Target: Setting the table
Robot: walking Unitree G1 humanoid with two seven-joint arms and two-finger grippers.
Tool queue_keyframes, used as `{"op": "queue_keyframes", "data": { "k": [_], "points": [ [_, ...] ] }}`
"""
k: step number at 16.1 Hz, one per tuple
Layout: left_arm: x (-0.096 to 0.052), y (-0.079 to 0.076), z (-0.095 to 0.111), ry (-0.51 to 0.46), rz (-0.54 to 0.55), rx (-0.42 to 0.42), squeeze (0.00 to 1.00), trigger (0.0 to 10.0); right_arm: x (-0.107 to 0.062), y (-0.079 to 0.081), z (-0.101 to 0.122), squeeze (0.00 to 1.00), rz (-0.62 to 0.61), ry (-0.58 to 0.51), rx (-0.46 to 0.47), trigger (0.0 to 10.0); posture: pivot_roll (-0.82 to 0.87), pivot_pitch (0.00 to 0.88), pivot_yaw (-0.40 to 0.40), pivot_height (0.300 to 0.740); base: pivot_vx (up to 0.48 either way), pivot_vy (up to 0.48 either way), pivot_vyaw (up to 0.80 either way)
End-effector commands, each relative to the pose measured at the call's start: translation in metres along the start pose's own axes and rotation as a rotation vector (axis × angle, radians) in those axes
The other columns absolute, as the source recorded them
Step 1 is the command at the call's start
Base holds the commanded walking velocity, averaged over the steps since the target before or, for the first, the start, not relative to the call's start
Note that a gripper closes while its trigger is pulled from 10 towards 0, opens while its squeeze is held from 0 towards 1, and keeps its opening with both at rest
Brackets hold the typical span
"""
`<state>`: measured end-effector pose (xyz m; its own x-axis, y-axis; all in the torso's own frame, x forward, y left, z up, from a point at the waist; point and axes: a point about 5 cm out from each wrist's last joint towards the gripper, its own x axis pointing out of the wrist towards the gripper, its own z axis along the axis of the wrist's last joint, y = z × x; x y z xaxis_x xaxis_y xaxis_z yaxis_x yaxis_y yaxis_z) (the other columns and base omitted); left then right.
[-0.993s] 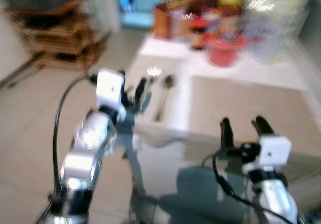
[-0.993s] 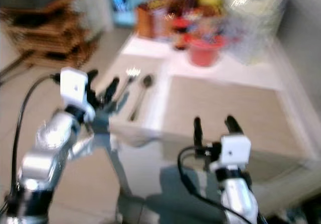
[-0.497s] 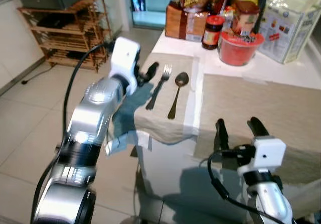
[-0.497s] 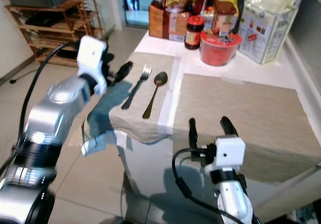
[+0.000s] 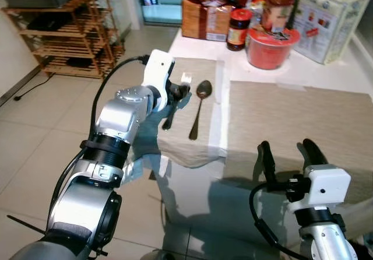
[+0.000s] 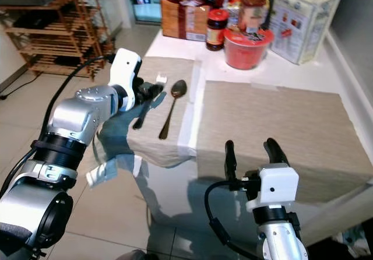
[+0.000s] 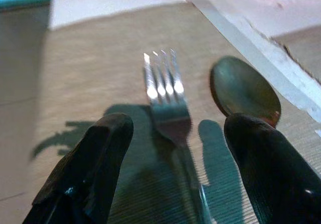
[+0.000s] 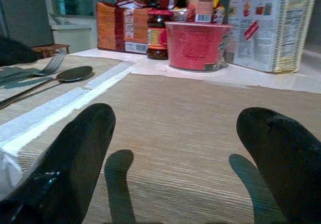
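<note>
Your left gripper (image 7: 173,148) hovers over the fork (image 7: 168,101) on the left placemat (image 5: 192,137), its fingers (image 7: 95,153) released and spread to either side of the handle without touching it. The fork lies flat just beside the spoon (image 5: 198,105), both pointing toward the jars and red bowl (image 5: 269,45) at the table's far end. Your right gripper (image 6: 250,155) waits, fingers parted, at the near edge of the large placemat (image 6: 280,126).
</note>
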<state>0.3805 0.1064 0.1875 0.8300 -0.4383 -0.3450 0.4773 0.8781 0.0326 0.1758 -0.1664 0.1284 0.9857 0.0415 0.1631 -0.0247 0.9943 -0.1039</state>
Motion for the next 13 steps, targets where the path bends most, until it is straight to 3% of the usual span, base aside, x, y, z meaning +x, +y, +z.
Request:
{"op": "queue_keyframes", "data": {
  "k": [1, 8, 12, 13],
  "points": [
    [0.003, 0.000, 0.003, 0.011, -0.010, 0.021, 0.00, 10.0, -0.003, 0.000, 0.003, 0.00, -0.010, 0.008, -0.005, 10.0, -0.23, 0.072, 0.096, 0.727, 0.000, 0.000, 0.00],
    [0.009, 0.000, -0.005, 0.073, -0.017, 0.047, 0.00, 10.0, -0.008, 0.002, 0.003, 0.00, -0.019, 0.035, 0.001, 10.0, -0.23, 0.082, 0.100, 0.727, 0.000, 0.000, 0.00],
    [0.010, 0.003, -0.016, 0.144, -0.019, -0.003, 0.00, 10.0, -0.009, 0.002, 0.003, 0.00, -0.018, 0.043, 0.003, 10.0, -0.23, 0.090, 0.098, 0.727, 0.000, 0.000, 0.00],
    [0.011, 0.004, -0.019, 0.163, -0.015, -0.037, 0.00, 7.7, -0.009, 0.002, 0.003, 0.00, -0.019, 0.043, 0.004, 10.0, -0.23, 0.091, 0.099, 0.727, 0.000, 0.000, 0.00]
  ]
}}
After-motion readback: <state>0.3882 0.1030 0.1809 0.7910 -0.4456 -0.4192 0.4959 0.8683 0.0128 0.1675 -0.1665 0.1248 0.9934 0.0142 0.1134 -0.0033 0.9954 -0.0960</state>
